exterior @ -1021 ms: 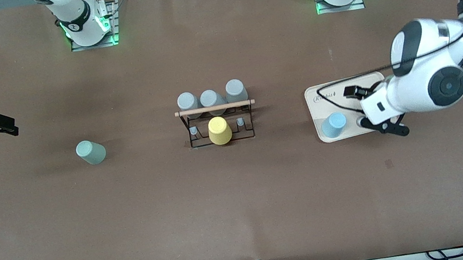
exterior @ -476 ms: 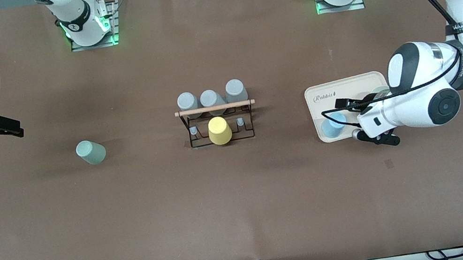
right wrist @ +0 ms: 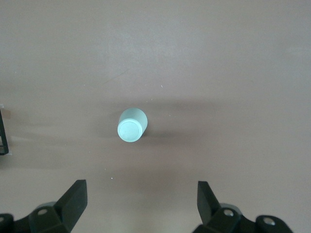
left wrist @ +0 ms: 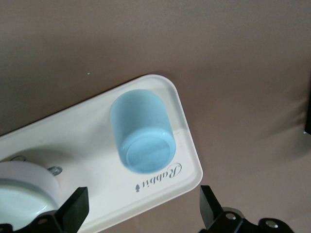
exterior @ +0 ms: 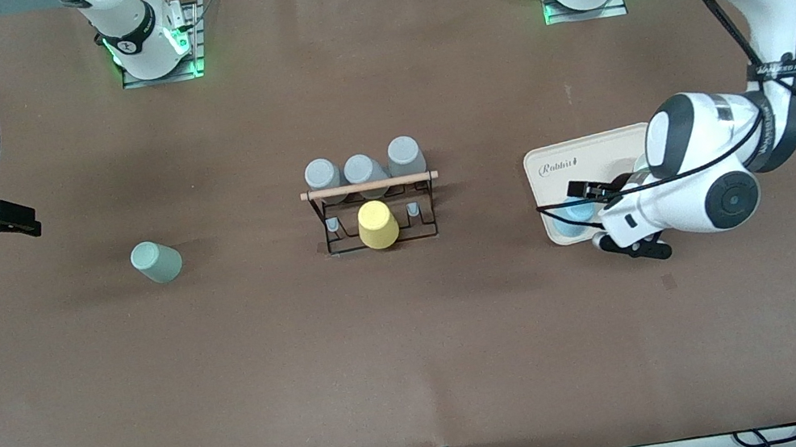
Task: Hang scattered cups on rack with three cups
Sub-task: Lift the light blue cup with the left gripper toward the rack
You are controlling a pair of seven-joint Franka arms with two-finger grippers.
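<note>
- Left gripper [exterior: 614, 218] shifted since the earlier frames toward the right arm's end, now low over the corner of the beige tray [exterior: 598, 149] nearest the front camera; fingers [left wrist: 73, 211] spread wide, holding nothing.
- Light blue cup [exterior: 575, 213] upside down on that tray corner, partly hidden under the gripper in the front view; seen whole between the spread fingers in the left wrist view [left wrist: 142, 136], untouched.
- White-rimmed item [left wrist: 24, 191] also on the tray, beside the blue cup; identity cannot be told.
- Right gripper [exterior: 9, 222] unchanged over the last half second, waiting above the table at the right arm's end; fingers [right wrist: 70, 204] apart, empty.
- Mint green cup [exterior: 157, 262] upside down on the table [exterior: 420, 350], below the right gripper's view [right wrist: 131, 125].
- Rack [exterior: 375, 211] at table centre, between the two cups and well apart from both.
- Yellow cup [exterior: 377, 225] on the rack's camera-side row; three grey cups [exterior: 363, 167] on the row nearer the bases.
</note>
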